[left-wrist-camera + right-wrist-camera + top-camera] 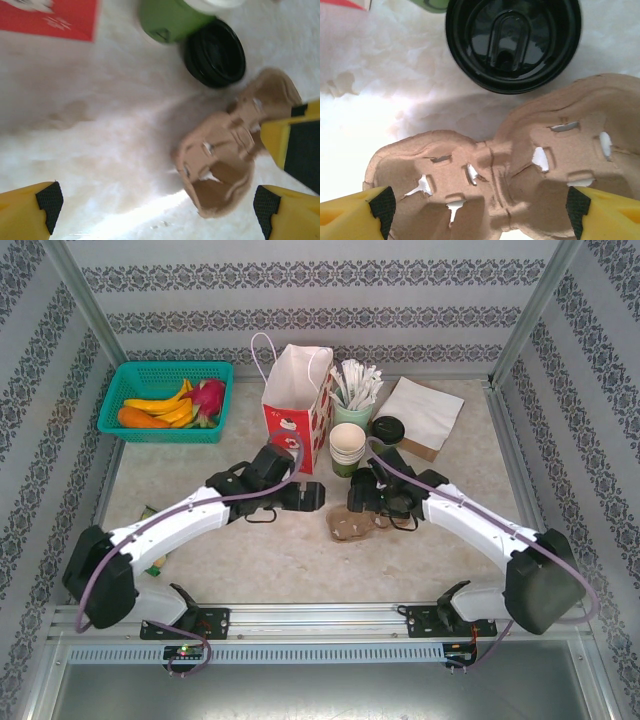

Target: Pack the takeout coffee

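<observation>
The brown two-well pulp tray (352,528) lies on the table in front of a stack of green paper cups (347,448) with cream rims. My right gripper (480,210) is open and hangs low over the tray (520,165), one yellow finger over each end. A round black lid (512,45) lies flat just beyond the tray, beside the green cup wall (167,20). My left gripper (157,205) is open over bare table left of the tray (225,160), with nothing between its fingers. From above, the two grippers (318,495) (362,502) face each other.
A red-and-white paper bag (297,400) stands behind the left gripper. A cup of wrapped straws (352,390) and a napkin stack (425,410) are at the back. A green basket of fruit (165,400) sits far left.
</observation>
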{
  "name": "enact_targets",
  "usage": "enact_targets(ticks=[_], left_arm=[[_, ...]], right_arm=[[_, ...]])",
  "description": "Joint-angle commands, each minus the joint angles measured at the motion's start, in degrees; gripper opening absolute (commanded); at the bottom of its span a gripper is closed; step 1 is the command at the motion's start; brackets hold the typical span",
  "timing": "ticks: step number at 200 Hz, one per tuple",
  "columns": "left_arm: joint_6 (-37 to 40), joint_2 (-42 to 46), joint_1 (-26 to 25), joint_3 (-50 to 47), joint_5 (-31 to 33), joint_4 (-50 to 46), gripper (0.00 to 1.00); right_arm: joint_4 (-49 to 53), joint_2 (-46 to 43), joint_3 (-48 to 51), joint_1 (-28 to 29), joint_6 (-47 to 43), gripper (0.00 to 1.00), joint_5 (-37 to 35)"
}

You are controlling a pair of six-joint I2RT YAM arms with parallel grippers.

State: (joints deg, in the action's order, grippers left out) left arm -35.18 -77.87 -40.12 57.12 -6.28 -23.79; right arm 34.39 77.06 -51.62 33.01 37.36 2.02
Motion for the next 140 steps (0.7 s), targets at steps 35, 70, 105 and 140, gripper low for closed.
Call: enact_targets(ticks=[35, 70, 105, 140], left_arm=[[-14.47, 5.52, 1.01, -7.01, 19.03, 0.89, 0.99], [-17.22, 5.95, 1.09, -7.54, 22.21, -1.33, 0.99], [-17.97, 6.54, 1.18, -8.53, 23.15, -1.33, 0.99], [-17.84, 6.23, 1.36, -8.66, 23.23, -0.78, 0.99]], right_arm=[[8.23, 7.91, -5.80, 3.63, -2.16, 0.79, -2.24], [10.92, 13.07, -8.72, 4.50, -4.12, 0.60, -1.99], [12.27, 15.23, -9.61, 4.61, -3.77, 0.48, -3.49], [12.05, 14.86, -9.00, 4.61, -4.23, 0.31, -2.99]])
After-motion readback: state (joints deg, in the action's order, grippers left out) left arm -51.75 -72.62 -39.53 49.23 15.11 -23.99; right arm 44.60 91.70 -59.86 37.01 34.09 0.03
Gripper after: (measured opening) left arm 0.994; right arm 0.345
